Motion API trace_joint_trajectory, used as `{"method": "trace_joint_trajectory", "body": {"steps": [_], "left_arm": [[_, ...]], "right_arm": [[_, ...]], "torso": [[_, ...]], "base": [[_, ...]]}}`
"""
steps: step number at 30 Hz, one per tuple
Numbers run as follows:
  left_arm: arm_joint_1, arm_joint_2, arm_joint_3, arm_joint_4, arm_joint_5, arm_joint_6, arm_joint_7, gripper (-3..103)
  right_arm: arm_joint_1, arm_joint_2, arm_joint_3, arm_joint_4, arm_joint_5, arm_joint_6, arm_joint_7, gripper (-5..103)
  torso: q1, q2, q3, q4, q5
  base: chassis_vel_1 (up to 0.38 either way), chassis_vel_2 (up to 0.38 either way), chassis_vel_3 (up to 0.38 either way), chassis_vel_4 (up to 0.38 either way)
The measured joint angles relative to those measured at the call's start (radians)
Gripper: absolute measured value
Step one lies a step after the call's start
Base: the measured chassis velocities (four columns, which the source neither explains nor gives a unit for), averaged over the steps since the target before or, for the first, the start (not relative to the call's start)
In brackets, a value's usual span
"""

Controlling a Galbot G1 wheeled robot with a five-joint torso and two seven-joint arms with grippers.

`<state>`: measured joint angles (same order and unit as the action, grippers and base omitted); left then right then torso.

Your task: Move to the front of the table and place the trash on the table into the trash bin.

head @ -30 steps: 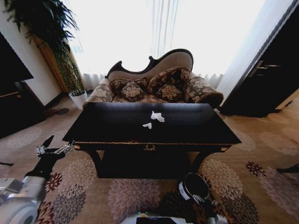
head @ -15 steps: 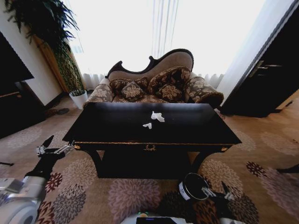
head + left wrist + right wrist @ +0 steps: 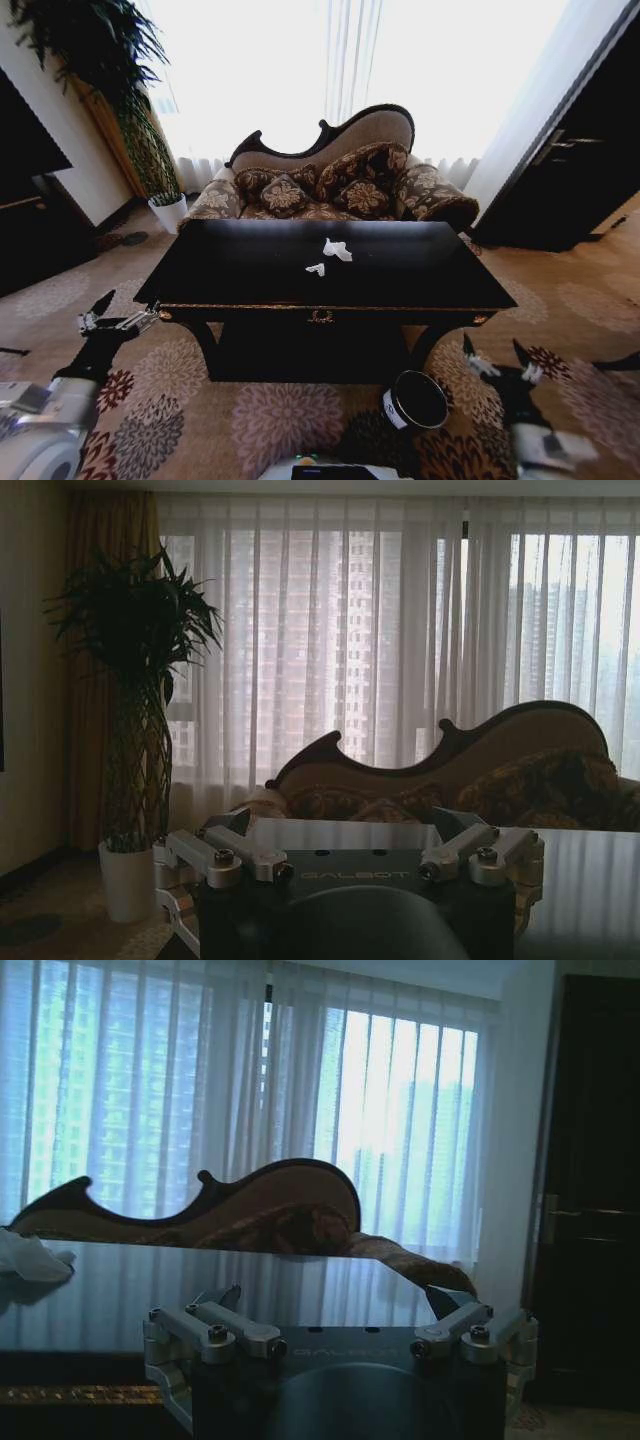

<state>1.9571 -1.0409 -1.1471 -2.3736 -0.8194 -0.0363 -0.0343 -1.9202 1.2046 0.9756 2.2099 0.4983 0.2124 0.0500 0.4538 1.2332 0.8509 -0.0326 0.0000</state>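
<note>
**Parked at the table front, reach for the paper not yet made**

The black table [image 3: 420, 275] is seen square ahead in the head view, with its gold-trimmed front edge facing the robot, so the approach is judged to be finished or nearly so. Two white paper wads are seen on the surface near its middle: a larger wad [image 3: 337, 249] and, just beside it toward the robot, a smaller wad [image 3: 316, 268]. No dark lump can be made out on the glossy top. The trash bin [image 3: 416, 401] is set on the carpet below the front edge, toward the robot's right.

The left gripper [image 3: 112, 312] is held low beside the table's left front corner, its fingers spread wide with nothing between them. The right gripper [image 3: 497, 359] is held off the right front leg, near the bin, likewise wide open and empty (both wrist views show the jaws splayed). The step in hand is judged to be the first pickup. An arm must be raised above the surface and carried well forward to the wads, then closed gently on soft paper.
</note>
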Motion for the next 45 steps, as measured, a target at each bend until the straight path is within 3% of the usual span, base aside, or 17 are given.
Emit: {"method": "trace_joint_trajectory", "body": {"steps": [3, 6, 7, 9, 10, 13, 16, 19, 20, 23, 25, 27, 32, 34, 35, 38, 45], "left_arm": [[0.000, 0.000, 0.000, 0.000, 0.000, 0.000, 0.000, 100], [0.000, 0.000, 0.000, 0.000, 0.000, 0.000, 0.000, 100], [0.000, 0.000, 0.000, 0.000, 0.000, 0.000, 0.000, 100], [0.000, 0.000, 0.000, 0.000, 0.000, 0.000, 0.000, 100], [0.000, 0.000, 0.000, 0.000, 0.000, 0.000, 0.000, 100], [0.000, 0.000, 0.000, 0.000, 0.000, 0.000, 0.000, 100], [0.000, 0.000, 0.000, 0.000, 0.000, 0.000, 0.000, 100], [0.000, 0.000, 0.000, 0.000, 0.000, 0.000, 0.000, 100], [0.000, 0.000, 0.000, 0.000, 0.000, 0.000, 0.000, 100], [0.000, 0.000, 0.000, 0.000, 0.000, 0.000, 0.000, 100], [0.000, 0.000, 0.000, 0.000, 0.000, 0.000, 0.000, 100], [0.000, 0.000, 0.000, 0.000, 0.000, 0.000, 0.000, 100], [0.000, 0.000, 0.000, 0.000, 0.000, 0.000, 0.000, 100], [0.000, 0.000, 0.000, 0.000, 0.000, 0.000, 0.000, 100], [0.000, 0.000, 0.000, 0.000, 0.000, 0.000, 0.000, 100], [0.000, 0.000, 0.000, 0.000, 0.000, 0.000, 0.000, 100], [0.000, 0.000, 0.000, 0.000, 0.000, 0.000, 0.000, 100]], "right_arm": [[0.018, -0.042, 0.006, 0.028, 0.017, -0.052, 0.006, 100], [0.088, -0.188, 0.009, 0.079, 0.063, -0.238, 0.051, 100], [0.088, -0.188, 0.009, 0.079, 0.063, -0.238, 0.051, 100], [0.150, -0.284, -0.006, 0.096, 0.125, -0.361, 0.090, 100], [0.150, -0.284, -0.006, 0.096, 0.125, -0.361, 0.090, 100], [0.236, -0.403, -0.048, 0.098, 0.219, -0.459, 0.133, 100], [0.297, -0.470, -0.083, 0.085, 0.260, -0.491, 0.152, 100], [0.437, -0.619, -0.169, 0.041, 0.373, -0.560, 0.195, 100], [0.437, -0.619, -0.169, 0.041, 0.373, -0.560, 0.195, 100], [0.608, -0.765, -0.321, -0.028, 0.470, -0.607, 0.214, 100], [0.649, -0.783, -0.359, -0.043, 0.484, -0.612, 0.216, 100], [0.849, -0.834, -0.533, -0.112, 0.534, -0.629, 0.228, 100], [1.191, -0.836, -0.852, -0.210, 0.591, -0.652, 0.251, 100], [1.435, -0.784, -1.080, -0.261, 0.638, -0.681, 0.289, 100], [1.435, -0.784, -1.080, -0.261, 0.638, -0.681, 0.289, 100], [1.662, -0.699, -1.290, -0.306, 0.680, -0.708, 0.335, 100], [1.816, -0.598, -1.455, -0.352, 0.741, -0.738, 0.386, 100]], "torso": [[0.000, 0.000, 0.000, 0.0000, -0.0001], [0.000, 0.000, 0.000, 0.0003, -0.0001], [0.000, 0.000, 0.000, 0.0003, -0.0001], [0.000, 0.000, 0.000, 0.0003, 0.0001], [0.000, 0.000, 0.000, 0.0003, 0.0001], [0.000, 0.000, 0.000, 0.0001, -0.0001], [0.000, 0.000, 0.000, 0.0002, -0.0001], [0.000, 0.000, 0.000, 0.0003, 0.0001], [0.000, 0.000, 0.000, 0.0003, 0.0001], [0.000, 0.000, 0.000, 0.0001, -0.0001], [0.000, 0.000, 0.000, 0.0002, -0.0003], [0.000, 0.000, 0.000, 0.0002, -0.0002], [0.000, 0.000, 0.000, -0.0001, 0.0000], [0.000, 0.000, 0.000, 0.0001, 0.0001], [0.000, 0.000, 0.000, 0.0001, 0.0001], [0.000, 0.000, 0.000, 0.0005, -0.0006], [0.000, 0.000, 0.000, 0.0003, -0.0005]], "base": [[0.000, 0.000, 0.000, 0.000], [0.000, 0.000, 0.000, 0.000], [0.000, 0.000, 0.000, 0.000], [0.000, 0.000, 0.000, 0.000], [0.000, 0.000, 0.000, 0.000], [0.000, 0.000, 0.000, 0.000], [0.000, 0.000, 0.000, 0.000], [0.000, 0.000, 0.000, 0.000], [0.000, 0.000, 0.000, 0.000], [0.000, 0.000, 0.000, 0.000], [0.000, 0.000, 0.000, 0.000], [0.000, 0.000, 0.000, 0.000], [0.000, 0.000, 0.000, 0.000], [0.000, 0.000, 0.000, 0.000], [0.000, 0.000, 0.000, 0.000], [0.000, 0.000, 0.000, 0.000], [0.000, 0.000, 0.000, 0.000]]}}
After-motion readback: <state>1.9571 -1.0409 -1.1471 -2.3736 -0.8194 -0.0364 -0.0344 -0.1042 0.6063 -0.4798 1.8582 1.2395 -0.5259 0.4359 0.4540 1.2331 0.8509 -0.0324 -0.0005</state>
